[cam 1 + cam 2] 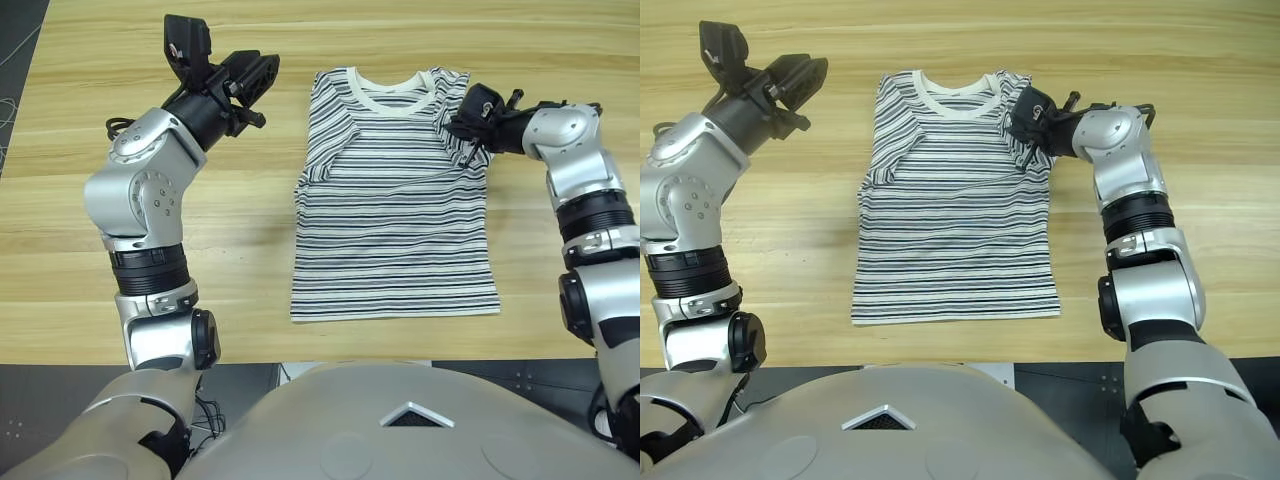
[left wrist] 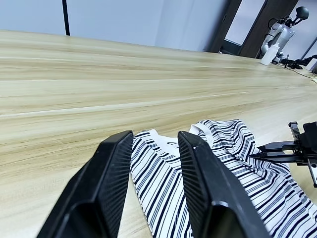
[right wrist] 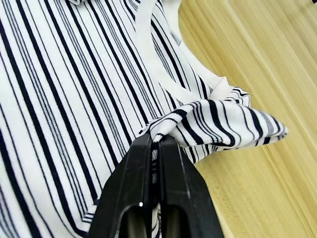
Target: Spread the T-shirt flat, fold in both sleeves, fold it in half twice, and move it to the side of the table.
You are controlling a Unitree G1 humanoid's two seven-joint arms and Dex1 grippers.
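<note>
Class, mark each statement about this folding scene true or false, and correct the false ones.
1. The right pincer is shut on fabric of the T-shirt at one sleeve. True.
2. The left pincer grips the collar. False: it is open and empty, held beside the shirt over the table.
3. The T-shirt is striped, with a plain pale neckband. True.
4. The T-shirt is folded in half. False: its body lies at full length, with the hem towards the robot.
</note>
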